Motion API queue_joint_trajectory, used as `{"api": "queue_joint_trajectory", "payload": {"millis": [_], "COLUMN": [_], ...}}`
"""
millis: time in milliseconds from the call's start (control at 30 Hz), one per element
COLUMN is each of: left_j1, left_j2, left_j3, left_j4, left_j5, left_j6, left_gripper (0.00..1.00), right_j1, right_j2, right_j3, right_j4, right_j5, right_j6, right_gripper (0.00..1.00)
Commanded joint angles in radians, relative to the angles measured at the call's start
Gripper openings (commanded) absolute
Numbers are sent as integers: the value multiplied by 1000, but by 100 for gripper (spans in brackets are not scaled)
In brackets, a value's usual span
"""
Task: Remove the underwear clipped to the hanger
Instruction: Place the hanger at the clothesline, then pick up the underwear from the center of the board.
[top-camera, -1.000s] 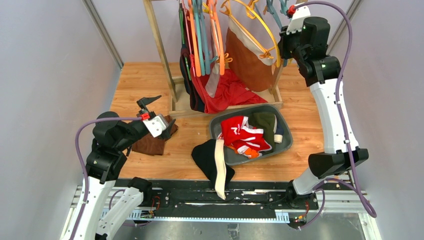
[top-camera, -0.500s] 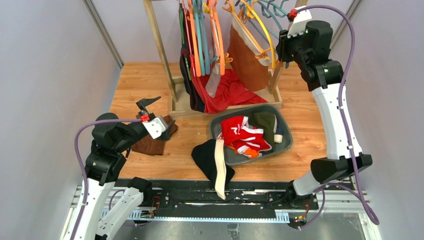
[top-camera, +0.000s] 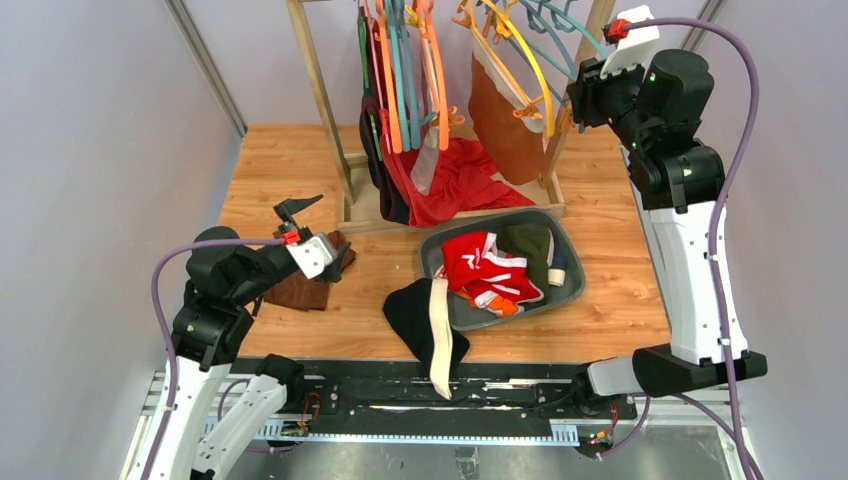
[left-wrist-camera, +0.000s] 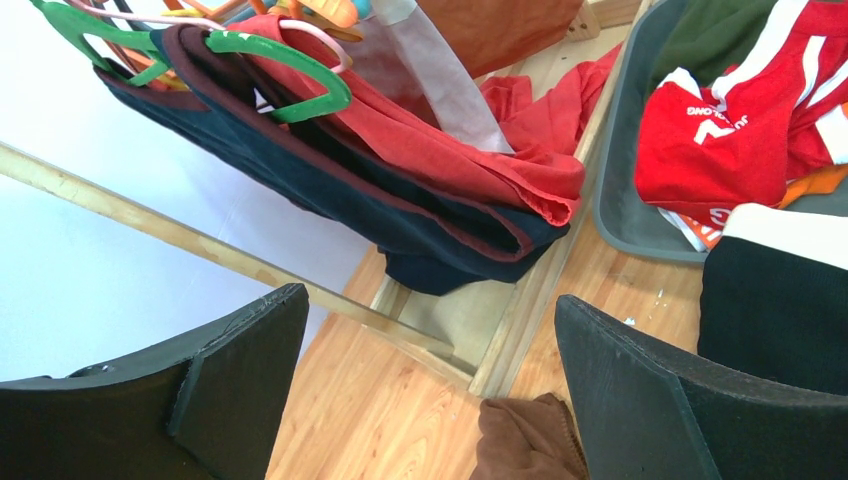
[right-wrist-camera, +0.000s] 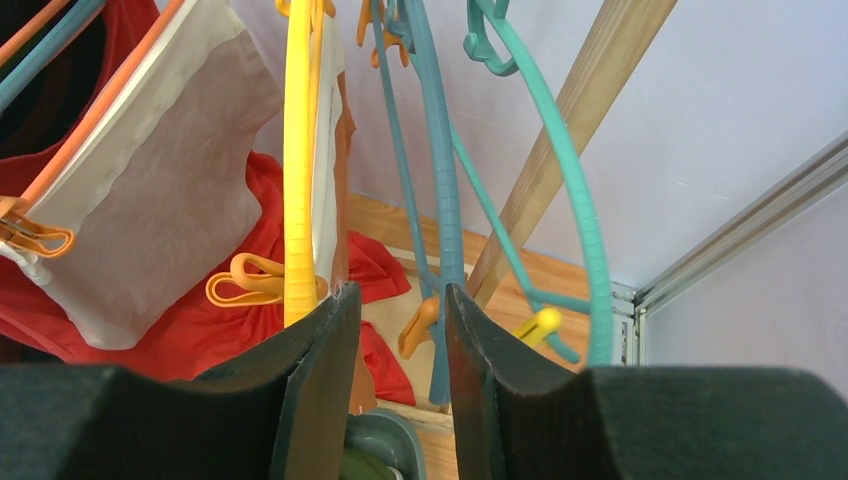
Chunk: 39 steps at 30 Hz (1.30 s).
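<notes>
Your right claw (right-wrist-camera: 398, 300) hung half-spread and empty at the overhead view's upper right, and you needed it squared on the orange plastic clip (right-wrist-camera: 240, 285) pinning the brown, white-banded briefs (top-camera: 500, 130).

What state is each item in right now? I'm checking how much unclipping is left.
Brown briefs: hanging, clipped to yellow hanger.
Beige briefs: hanging, clipped to orange hanger.
Red briefs: loose in grey bin.
Black briefs: draped over bin rim onto table.
Left gripper: open, empty.
Right gripper: open, empty, beside yellow hanger.
</notes>
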Motion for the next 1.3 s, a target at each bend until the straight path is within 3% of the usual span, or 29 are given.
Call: {"api": "queue_joint_trajectory", "payload": {"millis": [0, 433, 867, 1067, 1267], "left_j1": [-3, -3, -3, -2, -1], "left_j2": [-10, -9, 5, 91, 171], "left_j3": [-7, -17, -71, -60, -70], "left_j4": [9, 39, 52, 72, 103], "left_j5": [13, -38, -82, -224, -412], "left_j6": [4, -46, -63, -178, -244], "left_gripper": [98, 98, 98, 98, 98], "right_j1": [14, 13, 31, 174, 424], "right_j2": [-22, -67, -278, -346, -345], "right_j3": [-20, -78, -365, -548, -798], "right_j4": [24, -4, -44, -118, -120], "right_j5": [-38, -197, -641, -694, -679], "right_j6": [-23, -6, -201, -395, -599], "right_gripper": [38, 43, 54, 58, 58]}}
